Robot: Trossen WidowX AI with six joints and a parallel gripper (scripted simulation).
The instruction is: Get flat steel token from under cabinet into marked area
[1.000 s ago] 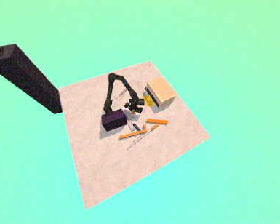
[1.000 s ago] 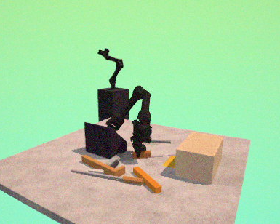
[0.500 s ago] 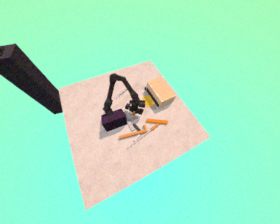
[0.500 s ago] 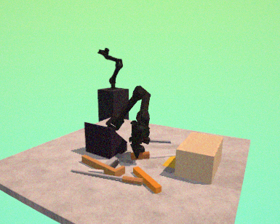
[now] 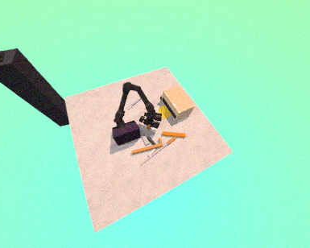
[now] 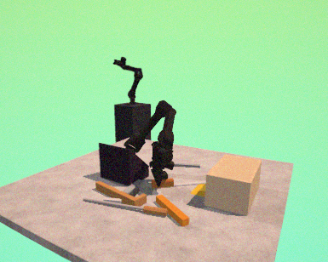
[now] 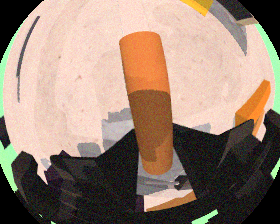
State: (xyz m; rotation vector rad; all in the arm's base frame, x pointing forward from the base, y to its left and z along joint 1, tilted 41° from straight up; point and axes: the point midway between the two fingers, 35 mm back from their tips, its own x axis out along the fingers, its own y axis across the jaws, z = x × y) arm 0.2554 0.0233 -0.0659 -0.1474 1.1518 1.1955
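End effector (image 5: 149, 126) (image 6: 159, 184) (image 7: 152, 129) — low, pointing downward

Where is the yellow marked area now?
In the top view, the yellow marked area lies right of the hand, directly beside the slotted side of the tan cabinet.

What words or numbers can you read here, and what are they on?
None that I can read.
The wooden cabinet: no writing shows.
The yellow marked area: just plain color.
The orange handle in the fingers: no letters show.
The dark arm: too blurred to tell.
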